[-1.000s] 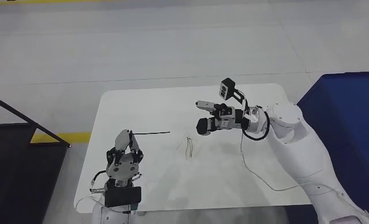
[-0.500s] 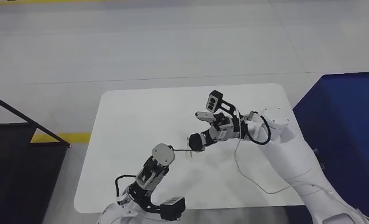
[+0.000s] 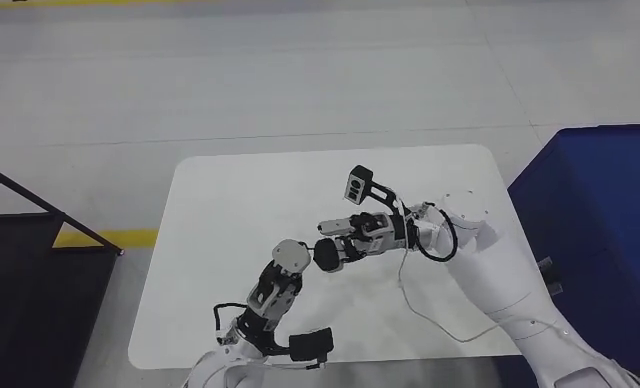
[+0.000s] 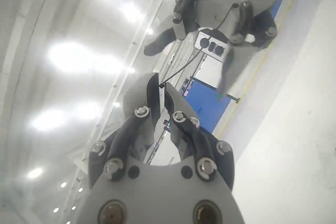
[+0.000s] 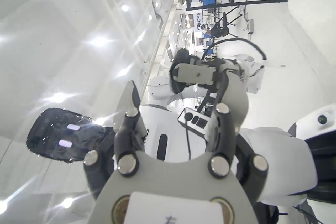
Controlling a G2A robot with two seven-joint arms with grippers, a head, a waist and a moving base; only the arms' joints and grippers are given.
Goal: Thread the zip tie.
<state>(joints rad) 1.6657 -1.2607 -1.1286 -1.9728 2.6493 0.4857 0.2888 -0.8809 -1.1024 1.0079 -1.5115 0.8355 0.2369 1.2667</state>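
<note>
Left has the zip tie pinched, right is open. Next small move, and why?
Probably close the right gripper on the zip tie. The left gripper pinches one end of it, and in the left wrist view its thin strap seems to run from there up between the right gripper's open fingers, so a grip there looks within reach.
</note>
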